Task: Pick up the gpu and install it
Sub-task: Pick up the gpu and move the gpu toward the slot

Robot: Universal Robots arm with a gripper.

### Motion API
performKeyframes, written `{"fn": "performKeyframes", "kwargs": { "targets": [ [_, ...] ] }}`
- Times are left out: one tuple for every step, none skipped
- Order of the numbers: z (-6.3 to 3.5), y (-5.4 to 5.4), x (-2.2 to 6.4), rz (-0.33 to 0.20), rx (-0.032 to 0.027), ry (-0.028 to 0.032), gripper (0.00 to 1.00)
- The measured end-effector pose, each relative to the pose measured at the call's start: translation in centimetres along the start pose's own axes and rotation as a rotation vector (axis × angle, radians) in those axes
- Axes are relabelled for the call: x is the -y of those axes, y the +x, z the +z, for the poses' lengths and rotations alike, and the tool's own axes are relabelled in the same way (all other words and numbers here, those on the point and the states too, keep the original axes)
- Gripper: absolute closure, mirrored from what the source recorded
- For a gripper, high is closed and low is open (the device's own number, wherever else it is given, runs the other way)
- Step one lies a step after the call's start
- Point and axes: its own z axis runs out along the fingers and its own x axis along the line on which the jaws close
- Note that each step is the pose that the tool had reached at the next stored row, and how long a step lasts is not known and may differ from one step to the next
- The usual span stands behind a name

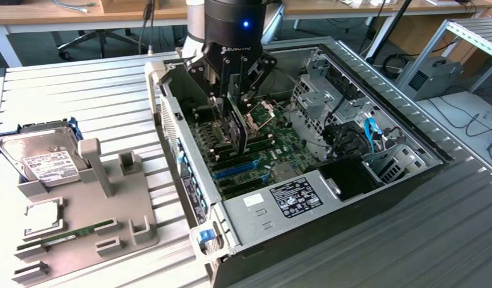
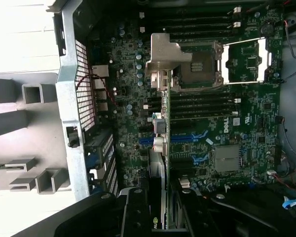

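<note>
My gripper [image 1: 232, 117] reaches down into the open computer case [image 1: 390, 120] and is shut on the gpu [image 1: 239, 135]. The card is held on edge just above the green motherboard [image 1: 270, 150]. In the wrist view the gpu [image 2: 161, 128] runs edge-on away from the black fingers [image 2: 134, 210]. Its silver end bracket [image 2: 165, 54] lies beyond the connectors. The blue expansion slots [image 2: 200, 136] lie right beside the card's edge, and in the exterior view the slots [image 1: 234, 171] sit just below its lower end. I cannot tell whether the card touches a slot.
On the exterior view's left a grey holder tray [image 1: 110, 204] stands on the slatted table. It carries a hard drive [image 1: 42, 159], a processor chip [image 1: 42, 217] and a RAM stick [image 1: 70, 234]. The case's drive cage [image 1: 326, 84] and cables [image 1: 372, 133] crowd the exterior view's right.
</note>
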Motion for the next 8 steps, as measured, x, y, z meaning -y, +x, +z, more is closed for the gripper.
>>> {"fn": "performKeyframes", "kwargs": {
  "targets": [
    [0.01, -0.05, -0.08, 0.0, 0.0001, 0.0006, 0.74],
    [0.02, -0.11, -0.17, 0.0, 0.0002, 0.0012, 0.74],
    [0.02, -0.17, -0.26, 0.0, 0.0002, 0.002, 0.74],
    [0.03, -0.22, -0.37, 0.0, 0.0003, 0.0029, 0.74],
    [0.04, -0.28, -0.48, 0.0, 0.0003, 0.0038, 0.74],
    [0.05, -0.35, -0.6, 0.0, 0.0004, 0.0047, 0.74],
    [0.05, -0.42, -0.76, 0.0, 0.0004, 0.0056, 0.74],
    [0.06, -0.49, -0.9, 0.0, 0.0005, 0.0063, 0.74]
  ]
}}
